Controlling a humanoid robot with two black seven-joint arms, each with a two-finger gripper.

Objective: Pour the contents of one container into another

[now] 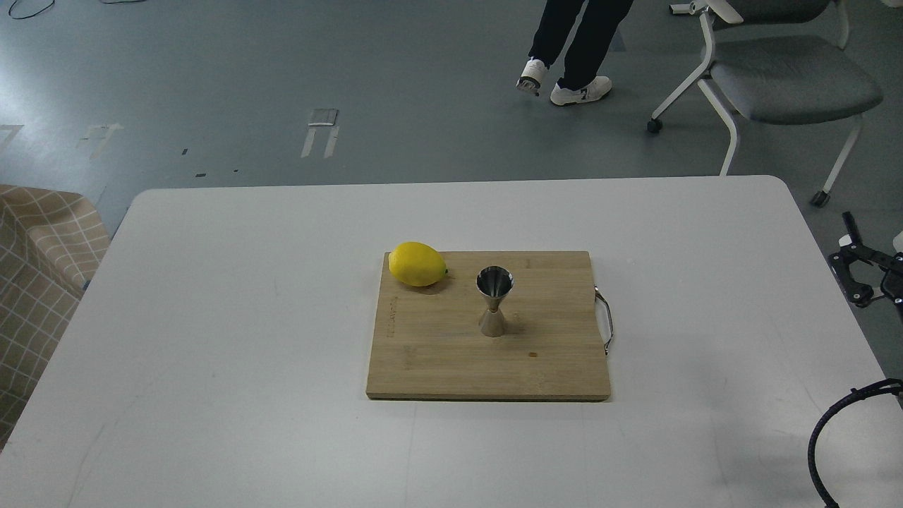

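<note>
The steel hourglass-shaped jigger [494, 301] stands upright near the middle of the wooden cutting board [487, 367], wide mouth up. No clear glass tumbler shows in this view. My right gripper [890, 267] is at the far right edge, beyond the table's side and far from the jigger. Only one of its black fingers [852, 233] shows, splayed outward with nothing on it. My left arm and gripper are out of view.
A yellow lemon [417, 264] lies on the board's back left corner. The board has a metal handle [605, 319] on its right side. A black cable [832, 437] loops at the lower right. Beyond the white table [211, 317] are an office chair [783, 77] and a walking person's legs [575, 42].
</note>
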